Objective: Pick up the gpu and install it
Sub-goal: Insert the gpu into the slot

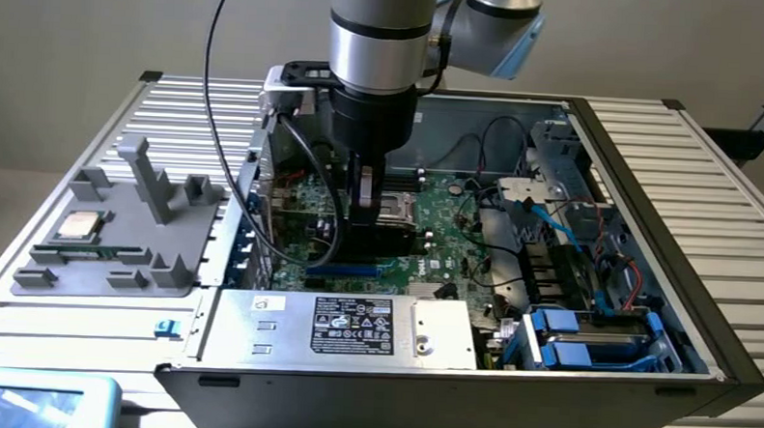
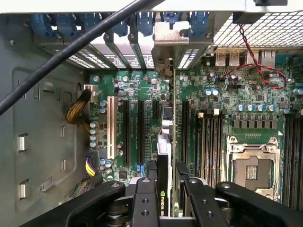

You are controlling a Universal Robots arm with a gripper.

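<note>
A: Where is the thin black-and-green gpu (image 2: 164, 151) card found?
B: It is held edge-on, pinched between the black gripper's (image 2: 168, 201) fingers, above the green motherboard's (image 2: 227, 94) long black slots (image 2: 140, 132), inside the grey metal case (image 1: 347, 406).
A: What could be spoiled?
B: If the card is tilted, the slot may be missed and its silver bracket (image 2: 169, 35) jammed.

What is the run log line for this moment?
gripper shut on thin flat black graphics card | card upright over green motherboard expansion slots | inside open grey computer case
</note>
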